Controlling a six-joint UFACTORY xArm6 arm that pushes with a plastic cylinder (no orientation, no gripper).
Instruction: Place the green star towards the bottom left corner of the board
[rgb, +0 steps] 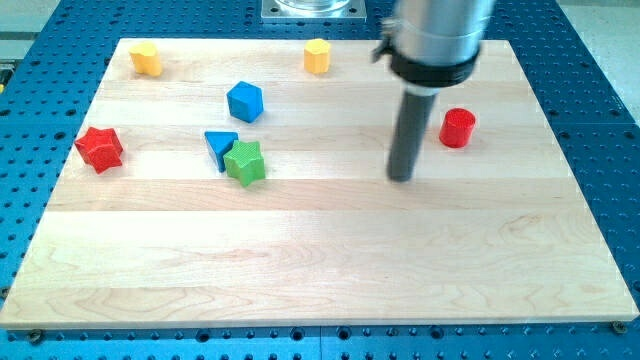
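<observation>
Green plastic star (244, 162) left of centre on pale wooden bench (330, 260), touching blue triangle (220, 146); rod tip (401, 178), no end effector jaws, well right; best circling to star's upper right, pushing lower left.

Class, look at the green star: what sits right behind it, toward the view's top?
A blue triangle block touches the green star at its upper left; the star hides the triangle's lower right edge. My tip stands apart, rightward.
</observation>
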